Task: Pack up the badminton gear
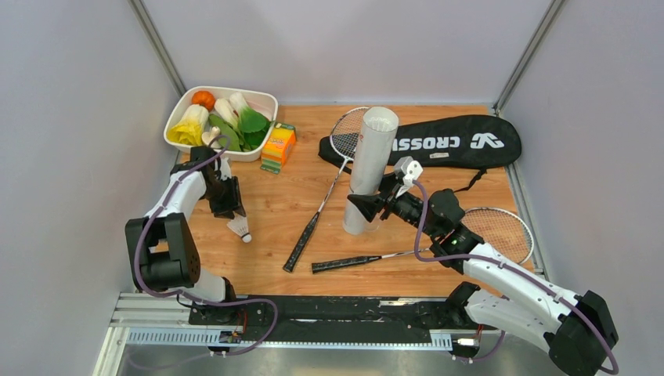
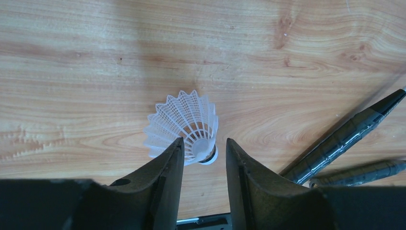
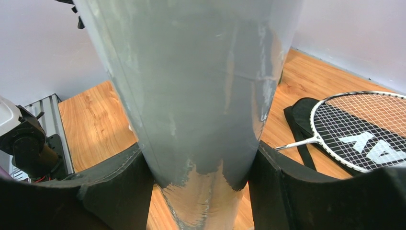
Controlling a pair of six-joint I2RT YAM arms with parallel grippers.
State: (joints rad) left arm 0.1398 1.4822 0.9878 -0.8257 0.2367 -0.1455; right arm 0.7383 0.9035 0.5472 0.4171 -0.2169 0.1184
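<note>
The long white tube [image 1: 370, 168] stands upright mid-table. My right gripper [image 1: 366, 208] is shut on its lower part; in the right wrist view the tube [image 3: 201, 86] fills the gap between both fingers [image 3: 115, 191]. A white shuttlecock [image 1: 239, 229] lies on the wood at the left. My left gripper [image 1: 232, 210] hangs open just above it, with the cork end [image 2: 207, 152] between the spread fingertips [image 2: 174, 158], not gripped. One racket [image 1: 348, 133] lies partly on the black CROSSWAY bag [image 1: 462, 142]. The other racket [image 1: 501, 231] lies at the right. A second shuttlecock is not clearly visible.
A white dish of toy vegetables [image 1: 188, 106] and a small orange-and-green box [image 1: 278, 146] stand at the back left. The two racket handles [image 1: 301, 247] [image 1: 344, 264] lie between the arms. Walls close in the table on three sides.
</note>
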